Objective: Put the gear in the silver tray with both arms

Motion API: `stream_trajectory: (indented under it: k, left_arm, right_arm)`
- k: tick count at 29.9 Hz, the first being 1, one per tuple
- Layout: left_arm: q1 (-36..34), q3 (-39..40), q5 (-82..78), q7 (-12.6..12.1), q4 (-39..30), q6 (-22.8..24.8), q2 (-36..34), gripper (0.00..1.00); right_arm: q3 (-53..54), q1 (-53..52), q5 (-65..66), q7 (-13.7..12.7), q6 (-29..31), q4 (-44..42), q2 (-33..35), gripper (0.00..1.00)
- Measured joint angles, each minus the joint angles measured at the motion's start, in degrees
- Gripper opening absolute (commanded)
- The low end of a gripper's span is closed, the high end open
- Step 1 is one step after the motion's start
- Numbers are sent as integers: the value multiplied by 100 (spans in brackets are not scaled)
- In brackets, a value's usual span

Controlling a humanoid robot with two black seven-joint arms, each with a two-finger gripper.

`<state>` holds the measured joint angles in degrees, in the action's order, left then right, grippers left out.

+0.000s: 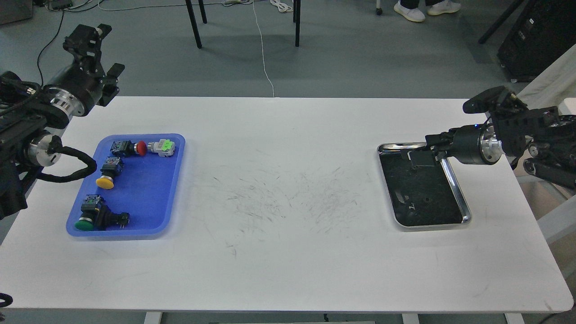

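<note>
Two tools (92, 45) (420, 153) — one silver tray (455, 182)

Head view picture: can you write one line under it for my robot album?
Right gripper hovers over the silver tray while the left gripper waits raised behind the blue tray of push buttons.

Robotics lab: white table (279, 189) w/ parts trays, grey floor (342, 54), loose cables (263, 49), chair legs (194, 24).

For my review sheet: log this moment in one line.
left gripper: raised off-table, idle | right gripper: above silver tray far end | blue tray: five parts
</note>
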<state>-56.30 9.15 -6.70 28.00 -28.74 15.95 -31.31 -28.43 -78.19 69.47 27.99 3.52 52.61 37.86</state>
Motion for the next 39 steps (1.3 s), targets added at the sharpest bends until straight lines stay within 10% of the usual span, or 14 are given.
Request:
stream_trajectory:
  k: [20,29,39]
  left_arm:
    - [-77,25,332,-104,117,99,-12,97]
    - [-39,1011,653,-839,618,550,152,97]
    - [3,1348,914,-1073,483,976,352,98]
  right_arm:
    - [2648,867,-4160,-2,-385,-804,381,96]
    - [3329,1097,-6027,-1180,-361,-769,58,96]
    - [4504,1693,-6220,-1270,-421,-784,-727,94]
